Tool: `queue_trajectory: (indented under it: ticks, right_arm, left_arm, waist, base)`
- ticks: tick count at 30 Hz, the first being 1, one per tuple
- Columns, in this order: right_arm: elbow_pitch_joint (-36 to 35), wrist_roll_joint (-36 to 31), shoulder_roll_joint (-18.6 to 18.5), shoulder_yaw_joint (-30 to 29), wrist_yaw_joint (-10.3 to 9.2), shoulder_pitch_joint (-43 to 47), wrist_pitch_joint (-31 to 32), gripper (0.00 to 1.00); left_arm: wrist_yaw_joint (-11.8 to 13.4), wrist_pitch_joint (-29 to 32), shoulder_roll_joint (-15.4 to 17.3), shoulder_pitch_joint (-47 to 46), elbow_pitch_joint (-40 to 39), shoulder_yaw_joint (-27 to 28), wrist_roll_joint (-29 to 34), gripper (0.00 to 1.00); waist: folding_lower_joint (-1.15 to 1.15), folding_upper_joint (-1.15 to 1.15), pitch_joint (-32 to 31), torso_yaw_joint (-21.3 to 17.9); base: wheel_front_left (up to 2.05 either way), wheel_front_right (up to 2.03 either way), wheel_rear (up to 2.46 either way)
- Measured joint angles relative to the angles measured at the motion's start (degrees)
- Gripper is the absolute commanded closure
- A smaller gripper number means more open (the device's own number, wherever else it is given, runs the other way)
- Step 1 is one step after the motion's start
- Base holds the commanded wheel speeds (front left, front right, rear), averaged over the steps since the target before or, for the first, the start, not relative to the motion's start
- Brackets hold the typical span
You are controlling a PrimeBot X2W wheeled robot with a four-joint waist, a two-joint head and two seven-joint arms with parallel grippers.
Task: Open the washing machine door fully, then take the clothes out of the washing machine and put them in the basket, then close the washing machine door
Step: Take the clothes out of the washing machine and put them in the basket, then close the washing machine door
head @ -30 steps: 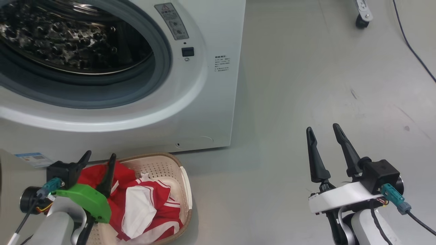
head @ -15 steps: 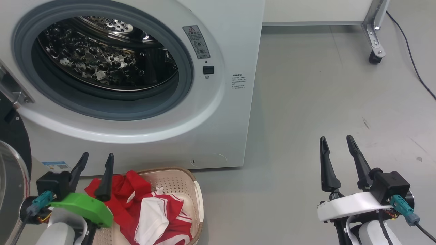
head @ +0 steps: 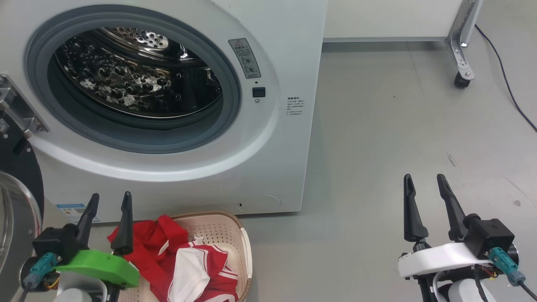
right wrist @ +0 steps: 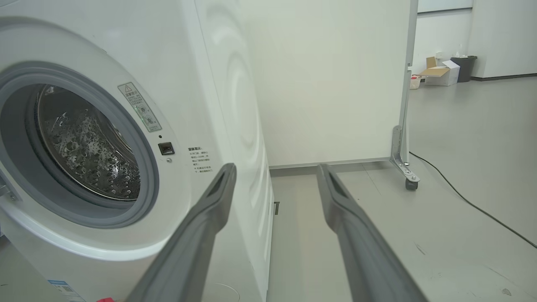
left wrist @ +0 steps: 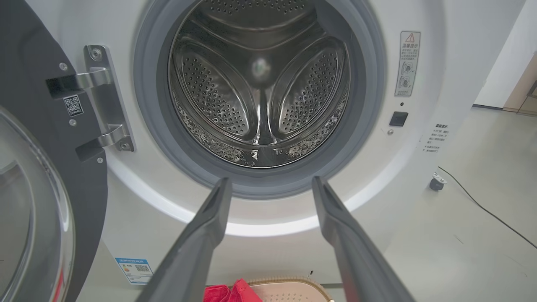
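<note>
So the washing machine door [head: 19, 167] hangs wide open on the hinge side of the washing machine [head: 277, 159]. The clothes [head: 168, 243] sit heaped in the basket [head: 237, 235] right in front of it (maybe spilling over the rim, hard to tell). The left hand [head: 110, 195], by the basket, and the right hand [head: 423, 177], off past the machine's corner, are both spread and empty.

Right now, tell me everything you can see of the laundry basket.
The basket is small, of cream plastic, with rounded corners, perforated walls and a brown woven-look rim. It stands upright on the grey floor, close in front of the washing machine, by its lower front panel. Red-and-white clothes lie heaped in it, red fabric covering its left side. Its near end is cut off by the picture's edge.
</note>
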Motion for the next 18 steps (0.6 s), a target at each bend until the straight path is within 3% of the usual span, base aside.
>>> queue_trajectory:
  ticks: [18]
  right_arm:
    - [-0.8, -0.1, 0.2, -0.9, 0.41, 0.8, 0.0, 0.00]
  left_arm:
    - [0.0, 0.0, -1.6, 4.2, -3.4, 2.1, 2.8, 0.00]
  waist:
    - [0.00, 0.00, -0.1, -0.2]
  base:
    - [0.00, 0.00, 0.00]
